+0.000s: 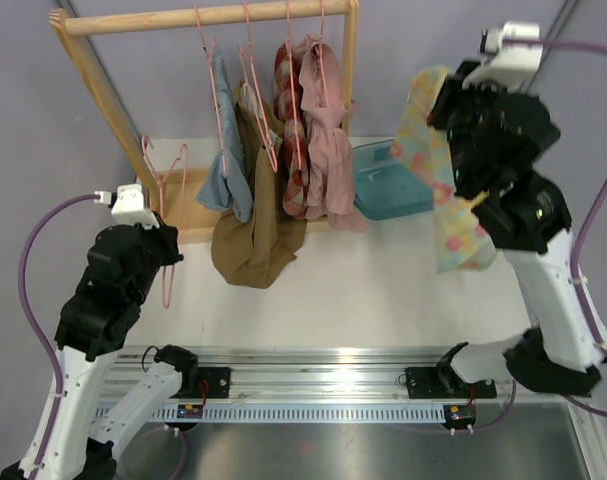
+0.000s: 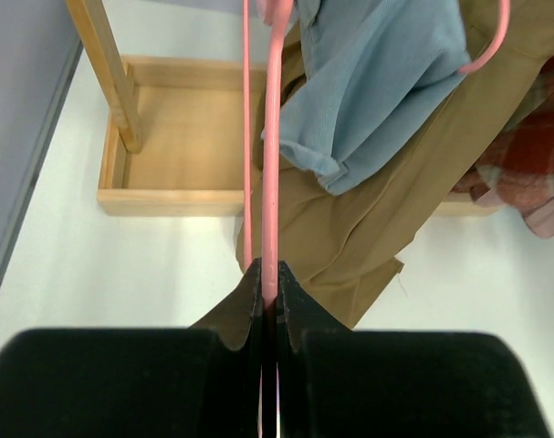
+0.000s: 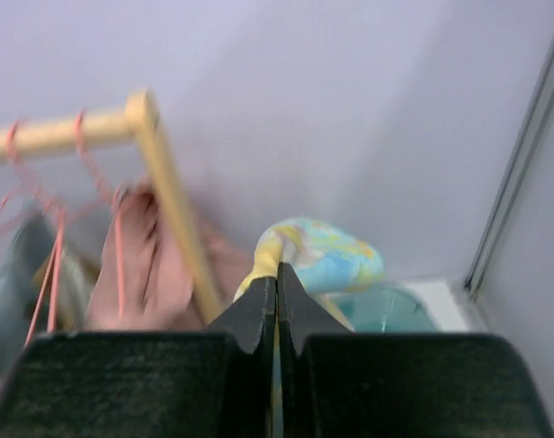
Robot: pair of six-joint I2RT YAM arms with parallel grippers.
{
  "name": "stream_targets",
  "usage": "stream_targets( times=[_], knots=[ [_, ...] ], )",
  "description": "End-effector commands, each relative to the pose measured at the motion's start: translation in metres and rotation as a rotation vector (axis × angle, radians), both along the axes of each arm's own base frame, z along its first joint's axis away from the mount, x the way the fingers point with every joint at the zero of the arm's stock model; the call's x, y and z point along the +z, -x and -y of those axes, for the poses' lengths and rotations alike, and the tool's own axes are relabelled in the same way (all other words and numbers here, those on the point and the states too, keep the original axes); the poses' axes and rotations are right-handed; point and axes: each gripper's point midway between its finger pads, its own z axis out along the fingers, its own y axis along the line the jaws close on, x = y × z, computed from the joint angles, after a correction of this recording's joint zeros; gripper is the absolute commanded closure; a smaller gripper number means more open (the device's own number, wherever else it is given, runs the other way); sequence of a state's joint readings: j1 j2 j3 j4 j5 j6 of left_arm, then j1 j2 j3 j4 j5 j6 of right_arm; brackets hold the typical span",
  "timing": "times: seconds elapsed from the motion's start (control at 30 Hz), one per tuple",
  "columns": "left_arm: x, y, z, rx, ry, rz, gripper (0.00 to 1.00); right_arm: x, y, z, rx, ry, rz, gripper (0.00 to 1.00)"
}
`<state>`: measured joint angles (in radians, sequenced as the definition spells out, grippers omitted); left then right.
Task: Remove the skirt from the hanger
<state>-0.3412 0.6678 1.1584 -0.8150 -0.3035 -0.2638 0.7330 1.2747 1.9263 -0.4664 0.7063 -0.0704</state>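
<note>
The skirt (image 1: 455, 228) is a floral yellow, blue and pink cloth. It hangs free of any hanger from my right gripper (image 1: 435, 102), which is raised at the right of the table and shut on its top edge. In the right wrist view the skirt (image 3: 327, 255) bunches over the closed fingertips of the gripper (image 3: 277, 274). My left gripper (image 1: 168, 252) is shut on a bare pink hanger (image 1: 169, 285) at the left, in front of the rack. In the left wrist view the hanger's wire (image 2: 271, 164) runs straight up from the closed gripper (image 2: 269, 285).
A wooden rack (image 1: 213, 15) stands at the back with several pink hangers carrying a blue garment (image 1: 228, 185), a brown one (image 1: 258, 240) and plaid and pink ones (image 1: 318, 140). A teal bin (image 1: 393, 185) sits behind the skirt. The rack's wooden base (image 2: 167, 196) lies ahead of the left gripper.
</note>
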Motion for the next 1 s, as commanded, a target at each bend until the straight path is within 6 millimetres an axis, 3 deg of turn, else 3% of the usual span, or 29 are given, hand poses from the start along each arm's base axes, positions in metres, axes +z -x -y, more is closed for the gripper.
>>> stream_targets(
  times=[0.0,0.03,0.07,0.13,0.23,0.3,0.33,0.37,0.4,0.43,0.47,0.5,0.53,0.57,0.6,0.63,0.67,0.7,0.73,0.77,0.8,0.83,0.87,0.9,0.93,0.97],
  knots=[
    [0.015,-0.001,0.004,0.002,0.078,0.088,1.00,0.041,-0.042,0.018,-0.060,0.081,0.033,1.00],
    [0.013,0.002,0.004,-0.003,0.082,0.087,1.00,0.028,-0.075,0.010,-0.078,0.116,-0.009,1.00],
    [0.012,0.004,0.004,-0.006,0.085,0.082,1.00,0.065,-0.069,0.033,-0.123,0.065,0.083,1.00],
    [0.011,0.009,0.004,-0.008,0.092,0.073,1.00,0.065,-0.099,0.037,-0.163,0.065,0.105,1.00],
    [0.010,0.017,0.001,-0.006,0.096,0.067,1.00,0.063,-0.123,0.054,-0.224,0.015,0.133,1.00],
    [0.011,0.022,0.000,-0.008,0.100,0.065,1.00,0.024,-0.156,0.057,-0.255,0.031,0.063,1.00],
    [0.011,0.024,0.001,-0.012,0.103,0.064,1.00,0.022,-0.164,0.061,-0.255,0.003,0.086,1.00],
    [0.013,0.026,0.000,-0.012,0.106,0.068,1.00,-0.022,-0.188,0.058,-0.245,0.020,0.003,1.00],
    [0.013,0.028,0.000,-0.013,0.112,0.065,1.00,-0.039,-0.200,0.053,-0.199,-0.048,-0.016,1.00],
    [0.014,0.029,0.000,-0.013,0.116,0.067,1.00,-0.061,-0.217,0.065,-0.204,-0.070,-0.044,1.00],
    [0.015,0.030,0.000,-0.014,0.122,0.070,1.00,-0.093,-0.229,0.064,-0.197,-0.079,-0.113,1.00],
    [0.017,0.030,0.001,-0.015,0.131,0.076,1.00,-0.112,-0.236,0.063,-0.197,-0.120,-0.156,0.96],
    [0.017,0.030,0.001,-0.015,0.132,0.075,1.00,-0.151,-0.243,0.062,-0.202,-0.106,-0.270,0.70],
    [0.019,0.030,0.001,-0.017,0.134,0.077,1.00,-0.169,-0.243,0.059,-0.192,-0.101,-0.325,0.32],
    [0.024,0.028,0.000,-0.012,0.125,0.082,1.00,-0.188,-0.242,0.056,-0.185,-0.114,-0.373,0.01],
    [0.028,0.027,-0.001,-0.006,0.120,0.089,1.00,-0.187,-0.233,0.058,-0.188,-0.137,-0.374,0.00],
    [0.033,0.026,-0.003,0.002,0.112,0.095,1.00,-0.222,-0.224,0.058,-0.199,-0.142,-0.442,0.00],
    [0.045,0.020,-0.004,0.013,0.101,0.102,1.00,-0.197,-0.209,0.056,-0.164,-0.201,-0.373,0.01],
    [0.054,0.016,-0.004,0.013,0.095,0.113,1.00,-0.201,-0.200,0.053,-0.143,-0.228,-0.370,0.01],
    [0.061,0.011,-0.003,0.016,0.086,0.114,1.00,-0.235,-0.186,0.052,-0.137,-0.237,-0.429,0.01],
    [0.069,0.006,-0.003,0.017,0.067,0.117,1.00,-0.235,-0.175,0.045,-0.096,-0.282,-0.424,0.01],
    [0.090,-0.005,-0.001,0.024,0.063,0.132,1.00,-0.212,-0.155,0.046,-0.066,-0.323,-0.363,0.01],
    [0.099,-0.011,0.000,0.028,0.055,0.135,1.00,-0.240,-0.141,0.043,-0.059,-0.347,-0.416,0.01],
    [0.111,-0.015,-0.002,0.040,0.045,0.151,1.00,-0.240,-0.129,0.036,-0.012,-0.367,-0.414,0.01],
    [0.120,-0.021,-0.001,0.042,0.040,0.156,1.00,-0.227,-0.109,0.035,0.018,-0.388,-0.382,0.01],
    [0.141,-0.031,0.002,0.042,0.042,0.182,1.00,-0.250,-0.096,0.032,0.031,-0.391,-0.427,0.01]
  ],
)
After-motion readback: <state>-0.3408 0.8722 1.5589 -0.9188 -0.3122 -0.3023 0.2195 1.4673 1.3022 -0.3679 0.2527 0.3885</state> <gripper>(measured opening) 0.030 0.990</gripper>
